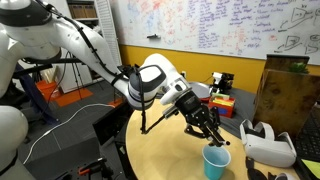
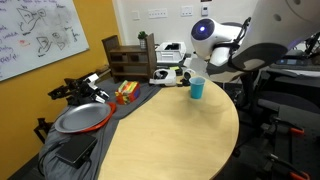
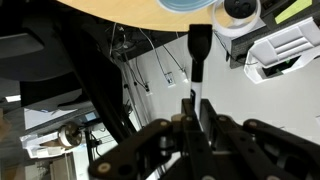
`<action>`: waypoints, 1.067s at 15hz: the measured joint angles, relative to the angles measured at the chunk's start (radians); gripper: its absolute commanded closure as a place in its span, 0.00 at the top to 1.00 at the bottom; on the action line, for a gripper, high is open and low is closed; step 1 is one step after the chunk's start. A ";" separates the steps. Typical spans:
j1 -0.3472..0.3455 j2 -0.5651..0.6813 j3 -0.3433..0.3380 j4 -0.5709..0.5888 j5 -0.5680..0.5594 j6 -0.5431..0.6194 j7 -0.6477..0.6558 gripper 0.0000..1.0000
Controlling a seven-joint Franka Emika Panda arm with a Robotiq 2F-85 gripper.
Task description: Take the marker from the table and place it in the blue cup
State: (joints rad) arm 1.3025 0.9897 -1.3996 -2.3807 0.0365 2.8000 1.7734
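gripper: your gripper [image 1: 210,130] was closed on the marker. in the wrist view its two fingers pinched the marker's near end.
marker: the marker [image 3: 198,55] was off the desk and up in the air. it was a thin white stick with a black cap that poked out past the fingertips.
long axis: the marker ran in line with the gripper, with its free end in front, pointing toward the cup.
blue cup: the blue cup [image 1: 216,162] stood upright on the desk [image 1: 160,152], close to the edge, with its mouth open. i could see partly inside it.
which way: in the wrist view the cup's rim showed just past the marker's free end, a little to one side of the marker's line. in an exterior view the gripper hung just above the cup, near it but not touching.
step: i think you were at the carry part, with only the drop left to do.
next move: i think the free end had to sit right over the open mouth first. that meant a small slide sideways, then down, then let go.
watch out: the cup looked light. it could tip if the marker or a finger bumped its rim.
nearby: a white headset [image 1: 268,143] lay beside the cup, apart from it.
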 measured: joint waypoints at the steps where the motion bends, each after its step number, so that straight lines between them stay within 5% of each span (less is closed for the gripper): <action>1: -0.001 0.000 0.001 0.000 0.000 -0.005 -0.009 0.03; 16: -0.036 0.147 0.061 0.064 0.000 -0.023 -0.025 0.03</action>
State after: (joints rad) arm 1.2664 1.1366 -1.3387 -2.3172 0.0365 2.7769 1.7488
